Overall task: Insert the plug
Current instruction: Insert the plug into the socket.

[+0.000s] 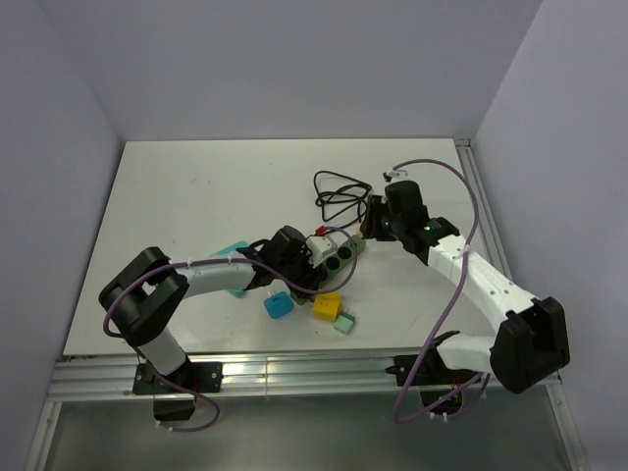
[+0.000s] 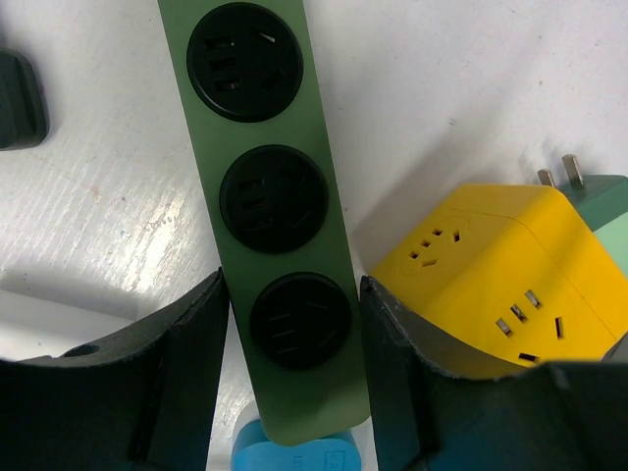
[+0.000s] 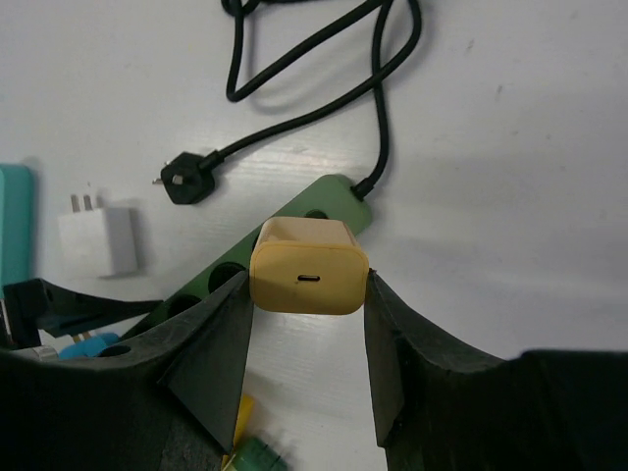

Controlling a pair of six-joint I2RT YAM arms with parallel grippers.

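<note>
A green power strip (image 1: 345, 255) with several black round sockets lies on the white table. In the left wrist view the strip (image 2: 275, 118) runs between my left gripper's (image 2: 291, 285) fingers, which are closed against its sides at the near socket. My left gripper (image 1: 306, 265) sits at the strip's left end. My right gripper (image 3: 306, 285) is shut on a cream charger plug (image 3: 309, 278) with a USB-C port facing the camera. The plug sits over the cord end of the strip (image 3: 345, 199). Its prongs are hidden. In the top view my right gripper (image 1: 371, 228) is at the strip's right end.
The strip's black cable (image 1: 339, 191) coils behind it, with its black wall plug (image 3: 186, 186) lying loose. A white charger (image 3: 98, 240) lies beside the strip. A yellow cube adapter (image 2: 481, 265), a blue plug (image 1: 278, 305) and a small green adapter (image 1: 344, 321) lie in front. A teal block (image 1: 231, 253) lies to the left.
</note>
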